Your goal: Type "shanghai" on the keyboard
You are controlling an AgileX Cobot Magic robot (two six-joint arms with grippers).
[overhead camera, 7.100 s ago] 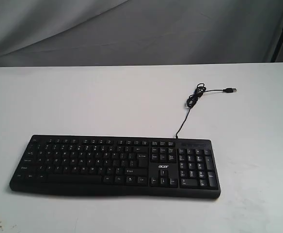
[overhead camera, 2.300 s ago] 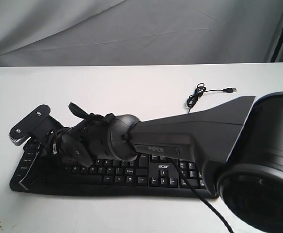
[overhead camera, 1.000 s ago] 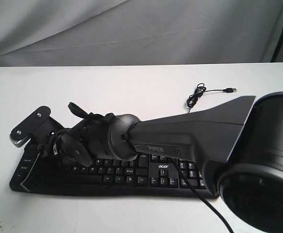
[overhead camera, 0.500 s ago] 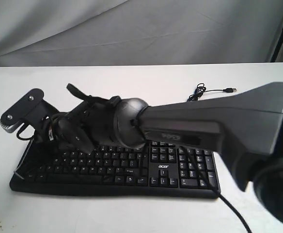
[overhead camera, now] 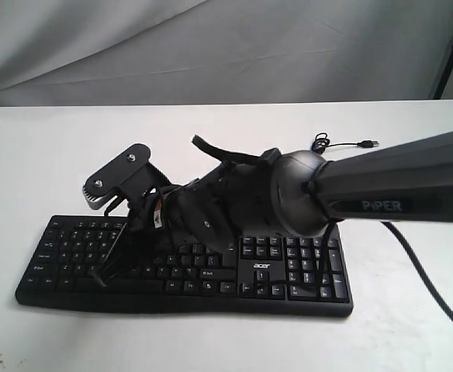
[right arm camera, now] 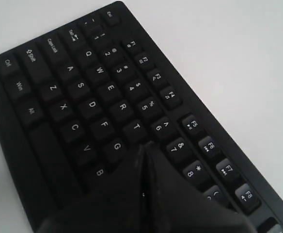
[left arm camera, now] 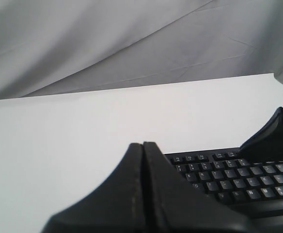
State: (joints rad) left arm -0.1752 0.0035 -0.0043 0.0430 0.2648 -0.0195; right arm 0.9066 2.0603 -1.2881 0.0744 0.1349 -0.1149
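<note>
**Right gripper shifts from the keyboard's 9 o'clock end toward its middle letters**
Pinched closed, the right gripper [right arm camera: 144,148] now hangs by T and G, probably lining up H after S. The left gripper [left arm camera: 142,162], also closed, waits nearby. The keyboard [overhead camera: 288,271] lies flat at 6 o'clock on the tabletop [overhead camera: 211,147].

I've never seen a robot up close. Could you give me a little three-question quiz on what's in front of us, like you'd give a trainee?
1. True or false: the right gripper is shut, its tip over the letter keys of the long black full-size keyboard.
2. Where is the plug of the keyboard's thin black USB cable? A) lying loose on the white table B) in a laptop C) under the keyboard.
3. Fill in: the small white logo on the keyboard reads ____.
Key: 1 true; 2 A; 3 acer.
</note>
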